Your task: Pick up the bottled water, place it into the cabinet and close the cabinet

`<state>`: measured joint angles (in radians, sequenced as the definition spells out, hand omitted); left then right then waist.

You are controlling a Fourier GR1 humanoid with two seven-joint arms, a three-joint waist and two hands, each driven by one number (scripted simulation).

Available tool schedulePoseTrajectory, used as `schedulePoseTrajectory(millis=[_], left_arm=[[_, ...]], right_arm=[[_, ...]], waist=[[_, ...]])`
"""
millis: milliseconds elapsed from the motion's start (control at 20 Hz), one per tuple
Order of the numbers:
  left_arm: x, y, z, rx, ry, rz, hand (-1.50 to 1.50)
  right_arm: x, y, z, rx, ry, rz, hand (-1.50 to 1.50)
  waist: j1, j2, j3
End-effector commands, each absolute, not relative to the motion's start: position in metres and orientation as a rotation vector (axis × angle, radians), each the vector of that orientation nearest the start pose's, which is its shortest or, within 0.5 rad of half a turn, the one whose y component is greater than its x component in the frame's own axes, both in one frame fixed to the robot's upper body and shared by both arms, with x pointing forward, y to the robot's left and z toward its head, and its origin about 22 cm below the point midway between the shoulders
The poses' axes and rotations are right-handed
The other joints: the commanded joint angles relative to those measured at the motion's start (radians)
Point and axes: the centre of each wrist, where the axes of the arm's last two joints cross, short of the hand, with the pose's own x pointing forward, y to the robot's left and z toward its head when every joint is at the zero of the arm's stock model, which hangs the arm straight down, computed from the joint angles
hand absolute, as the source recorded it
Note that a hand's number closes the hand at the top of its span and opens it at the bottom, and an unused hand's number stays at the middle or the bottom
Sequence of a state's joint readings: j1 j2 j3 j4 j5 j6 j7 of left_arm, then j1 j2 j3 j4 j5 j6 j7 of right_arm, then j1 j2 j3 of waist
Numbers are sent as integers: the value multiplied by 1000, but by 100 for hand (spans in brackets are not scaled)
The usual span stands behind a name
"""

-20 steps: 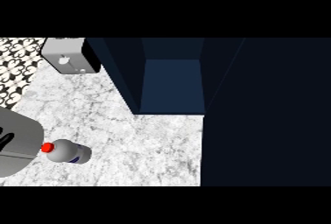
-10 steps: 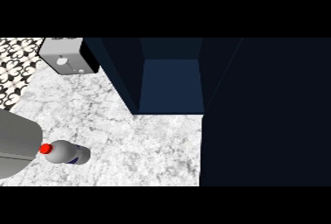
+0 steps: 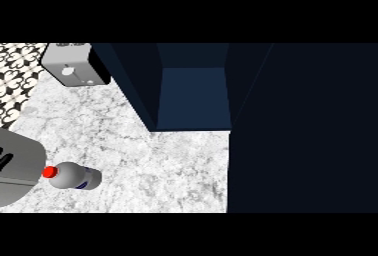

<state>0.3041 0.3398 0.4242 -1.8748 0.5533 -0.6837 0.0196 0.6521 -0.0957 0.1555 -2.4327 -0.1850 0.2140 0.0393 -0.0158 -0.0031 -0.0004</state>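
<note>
At 10 o'clock there is a patch of black-and-white flower tiles point(image 3: 15, 75). Under it, at 8 o'clock, a big smooth grey appliance stands. Only black fingertips of one hand show at the left edge, so I cannot tell if the fingers are released, clenched or grasping anything.

At 11 o'clock sits a shiny grey metal box point(image 3: 70, 65). The small round plastic water bottle with a red cap point(image 3: 77, 176) is at 8 o'clock on the speckled white stone counter point(image 3: 162, 170). Its cap is right by the appliance.

The bottle is round and slick, so I think a bump from the arm could tip it or roll it away.

At 12 o'clock the dark blue cabinet point(image 3: 193, 97) is open. Its mouth is narrow, so its hard side walls could knock the bottle. The flat dark door point(image 3: 303, 130) fills 3 o'clock.
</note>
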Motion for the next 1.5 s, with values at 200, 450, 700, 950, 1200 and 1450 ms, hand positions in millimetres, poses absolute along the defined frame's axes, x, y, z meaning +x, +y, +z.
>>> schedulePoseTrajectory(millis=[200, 450, 700, 950, 1200, 1450], left_arm=[[176, 397, 31, -204, -1689, -243, -150], [179, 395, -15, -206, -1673, -218, -150], [201, 398, -44, -181, -1642, -164, -150], [197, 399, -80, -156, -1663, -133, -150], [201, 405, -99, -174, -1626, -125, -150], [185, 400, -119, -341, -1596, -110, -150]], right_arm=[[62, -245, 146, 175, -1851, 91, -150], [56, -241, 138, 191, -1846, 102, -150], [47, -243, 141, 194, -1837, 132, -150], [44, -246, 139, 192, -1847, 115, -150], [35, -245, 136, 215, -1845, 122, -150], [36, -245, 138, 200, -1830, 114, -150]], waist=[[-1, 3, -1], [-4, 1, -1], [-11, 2, -2], [-9, 4, -2], [-17, 3, -2], [-9, 7, -5]])
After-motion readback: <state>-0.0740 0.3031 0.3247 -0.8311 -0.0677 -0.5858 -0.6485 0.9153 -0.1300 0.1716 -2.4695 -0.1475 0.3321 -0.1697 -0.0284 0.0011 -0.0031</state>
